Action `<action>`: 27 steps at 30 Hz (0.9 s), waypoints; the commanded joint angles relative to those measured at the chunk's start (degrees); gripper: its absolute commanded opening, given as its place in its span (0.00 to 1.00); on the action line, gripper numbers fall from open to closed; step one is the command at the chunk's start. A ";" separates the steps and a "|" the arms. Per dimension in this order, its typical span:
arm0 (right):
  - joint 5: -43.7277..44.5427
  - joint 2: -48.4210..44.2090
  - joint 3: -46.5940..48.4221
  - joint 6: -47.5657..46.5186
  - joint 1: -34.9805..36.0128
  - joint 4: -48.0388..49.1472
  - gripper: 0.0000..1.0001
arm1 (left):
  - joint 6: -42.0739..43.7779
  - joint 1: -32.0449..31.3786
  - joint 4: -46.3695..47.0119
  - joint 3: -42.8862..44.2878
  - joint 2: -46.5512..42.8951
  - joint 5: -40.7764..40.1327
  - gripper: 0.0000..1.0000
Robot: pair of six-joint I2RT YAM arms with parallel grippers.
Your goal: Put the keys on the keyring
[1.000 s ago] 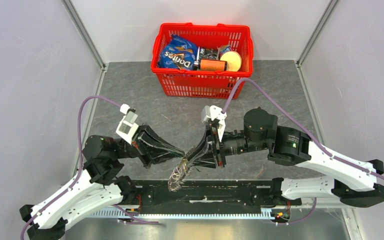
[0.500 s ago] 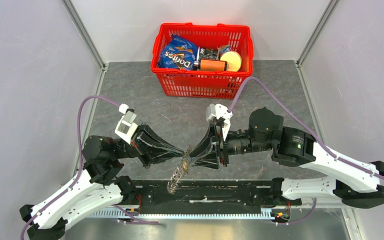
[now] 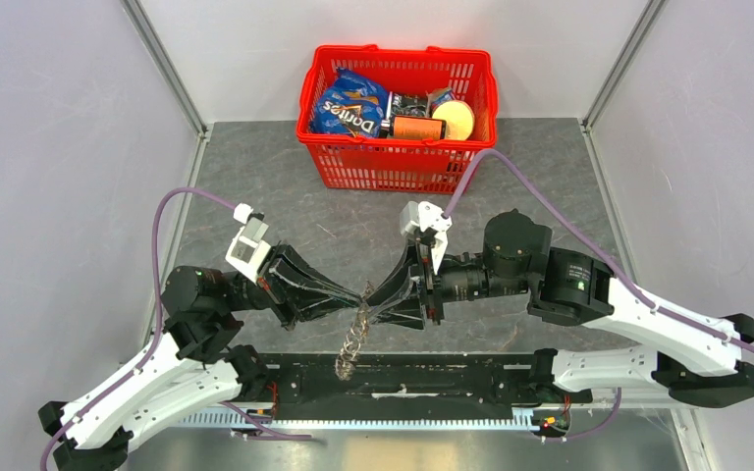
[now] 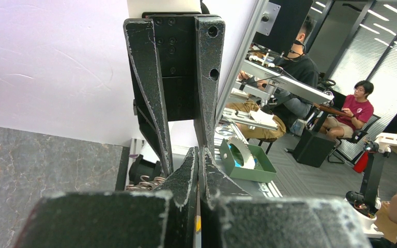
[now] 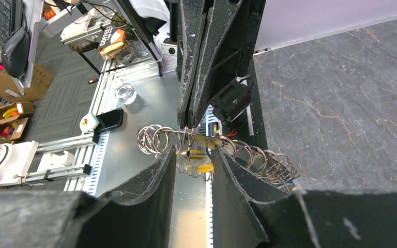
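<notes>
While the left gripper (image 5: 187,123) is clenched on the dangling keyring (image 5: 261,161), the right gripper (image 5: 194,151) meets the keyring at the same spot, fingers parted around the yellow key (image 5: 205,168); whether they grasp it I cannot tell. I judge the threading underway, not finished; no blue key shows.

Left gripper (image 4: 197,155) pinched tight (yellow sliver (image 4: 198,225) between), right gripper (image 4: 185,157) facing it, fingers (image 4: 150,93) apart
</notes>
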 commanded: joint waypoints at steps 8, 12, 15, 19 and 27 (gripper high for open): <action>0.57 1.13 2.80 0.33 -1.91 3.24 0.36 | -1.52 -0.24 3.88 -0.04 -0.03 -2.22 0.02; 0.75 1.11 2.87 0.41 0.39 3.45 0.31 | -1.44 -0.30 3.99 -0.25 -0.03 -2.24 0.02; 0.79 1.21 3.10 0.42 0.39 3.49 0.25 | -1.43 -0.31 4.02 -0.35 -0.12 -2.22 0.02; 0.67 1.50 3.39 0.37 0.38 3.60 0.17 | -1.26 -0.25 3.82 -0.62 -0.20 -2.33 0.02; -0.49 1.81 3.59 -0.19 0.39 3.05 0.00 | -0.03 -0.30 1.90 -1.32 0.01 -2.23 0.02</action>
